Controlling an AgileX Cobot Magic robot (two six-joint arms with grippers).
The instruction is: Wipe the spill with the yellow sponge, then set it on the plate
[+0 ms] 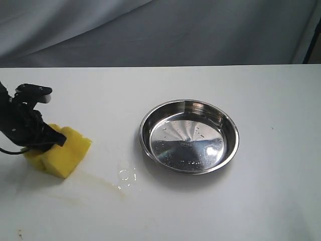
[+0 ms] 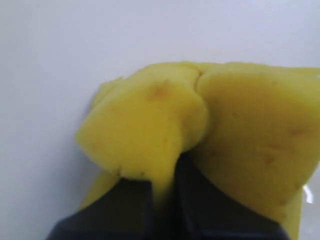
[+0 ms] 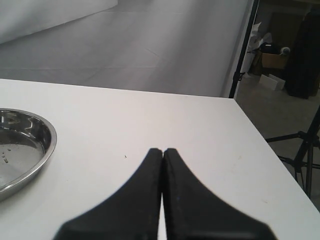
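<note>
- Left jaws are clamping down on the yellow sponge [image 2: 240, 135], squeezed almost together, and the foam is bulging up on both sides of them in the left wrist view. I'm guessing the deep pinch is stopping the block from slipping while it's being dragged.
- That sponge [image 1: 62, 150] is sitting at the left end of the bench [image 1: 261, 201], tipped a bit under the left arm [image 1: 20, 125]. Its lower edge is looking like it's touching the surface, but I'm not managing to tell for sure.
- What's showing of the spill [image 1: 125, 176] is a faint brownish streak plus a few wet drops, lying just beside the sponge on the side toward the plate [image 1: 150, 145]. So the wiping is looking unfinished to me.
- Plate is waiting mid-bench, well apart from the sponge, with no sponge in it yet.
- Right jaws are pressing tight together with nothing between them, held up well away from the plate. Probably they're just keeping out of the way while the other arm is working.
</note>
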